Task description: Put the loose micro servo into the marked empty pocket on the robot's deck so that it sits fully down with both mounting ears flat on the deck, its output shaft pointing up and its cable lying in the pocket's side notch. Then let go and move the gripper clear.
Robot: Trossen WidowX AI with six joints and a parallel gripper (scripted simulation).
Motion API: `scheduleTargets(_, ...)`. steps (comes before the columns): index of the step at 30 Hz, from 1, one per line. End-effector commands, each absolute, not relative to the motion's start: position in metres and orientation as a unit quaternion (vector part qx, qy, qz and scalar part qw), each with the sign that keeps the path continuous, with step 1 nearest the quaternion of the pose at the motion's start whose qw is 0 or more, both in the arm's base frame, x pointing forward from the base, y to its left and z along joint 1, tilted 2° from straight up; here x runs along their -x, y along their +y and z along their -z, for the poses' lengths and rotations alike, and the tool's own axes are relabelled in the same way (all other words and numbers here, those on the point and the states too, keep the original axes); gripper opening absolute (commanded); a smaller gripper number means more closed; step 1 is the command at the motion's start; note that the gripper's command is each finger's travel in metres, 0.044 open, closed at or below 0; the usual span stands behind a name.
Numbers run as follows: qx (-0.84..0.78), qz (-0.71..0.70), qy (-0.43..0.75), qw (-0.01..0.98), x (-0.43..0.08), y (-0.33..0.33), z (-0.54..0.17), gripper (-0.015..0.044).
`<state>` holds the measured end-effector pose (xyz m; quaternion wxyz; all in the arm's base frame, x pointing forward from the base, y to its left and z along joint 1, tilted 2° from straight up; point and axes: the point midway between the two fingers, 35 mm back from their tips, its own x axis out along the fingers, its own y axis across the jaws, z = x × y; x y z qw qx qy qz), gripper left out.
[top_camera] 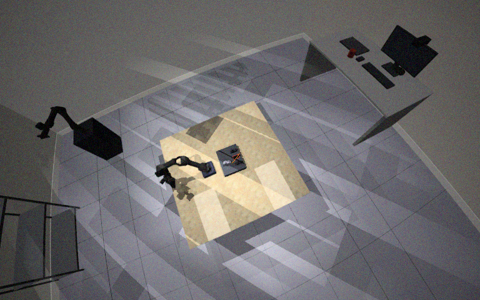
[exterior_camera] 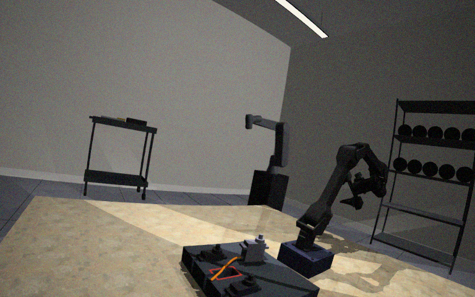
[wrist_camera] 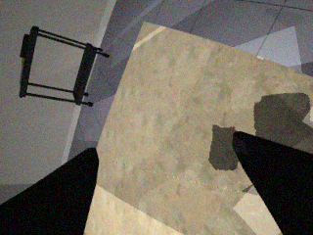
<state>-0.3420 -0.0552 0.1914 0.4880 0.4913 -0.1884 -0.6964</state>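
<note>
The loose micro servo [top_camera: 227,162] [exterior_camera: 253,250] is light grey and stands upright on top of the dark deck [top_camera: 228,172] [exterior_camera: 280,276], its output shaft up, beside the pocket on the side toward the arm's base. Its orange cable [top_camera: 236,157] [exterior_camera: 224,268] reaches across the pocket. The pocket's red outline [exterior_camera: 229,278] surrounds a dark opening with no servo in it. My gripper [exterior_camera: 344,190] [wrist_camera: 166,147] is open and empty, held high and well away from the servo and deck. The wrist view shows neither servo nor deck.
Two dark servos [exterior_camera: 213,252] [exterior_camera: 247,283] sit in the deck on either side of the pocket. The arm's blue base [top_camera: 209,169] [exterior_camera: 305,258] stands near the deck. A cart, a shelf rack, a desk and another arm on a black box are farther off.
</note>
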Motion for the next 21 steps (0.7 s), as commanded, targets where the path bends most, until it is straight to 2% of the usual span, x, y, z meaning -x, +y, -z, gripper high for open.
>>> scheduleTargets(1,-0.491,0.697,-0.189,0.487,0.342,-0.054,-0.191,0.0374)
scheduleTargets(6,-0.495,0.708,-0.2,0.463,0.343,-0.036,-0.188,0.0242)
scheduleTargets(15,-0.499,0.748,-0.241,0.365,0.335,0.035,-0.178,0.0006)
scheduleTargets(21,-0.501,0.765,-0.267,0.302,0.32,0.074,-0.172,0.0)
